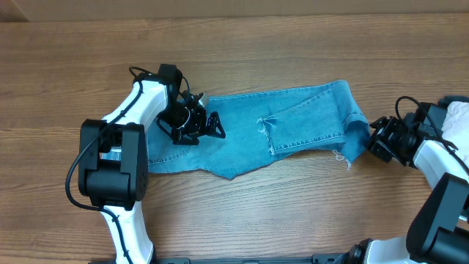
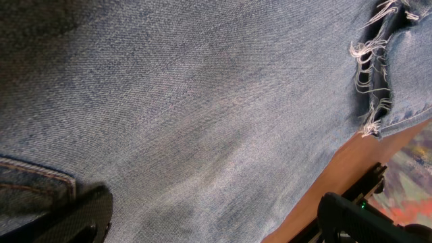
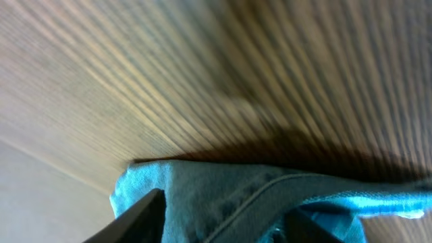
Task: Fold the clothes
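The worktop (image 1: 293, 44) is plain wood with a long grain, and my jeans (image 1: 293, 121) lie across its centre as a band running from 9 o'clock to 3 o'clock. They look doubled lengthwise, one leg on the other, so I judge the long fold done and the crosswise fold to be the step in hand. The denim is light blue, a fine diagonal twill, limp and flat except where it bunches at the 3 o'clock end. There my right claw (image 1: 372, 139) is closing on the edge of the cloth; from my right wrist I see a thick blue wad between the fingers, raised a little above the wood. My left claw (image 1: 209, 126) hangs low over the 9 o'clock part of the band. From that wrist I see mostly weave and two black fingertips (image 2: 88, 216), wide apart. Next, I think, the right end must be carried over toward 9 o'clock while the left side pins the cloth, with the edges kept square. The frayed hem (image 2: 371, 88) is a line of loose white threads that could snag, and a stitched seam (image 2: 40, 172) at the 7 o'clock corner is stiffer.
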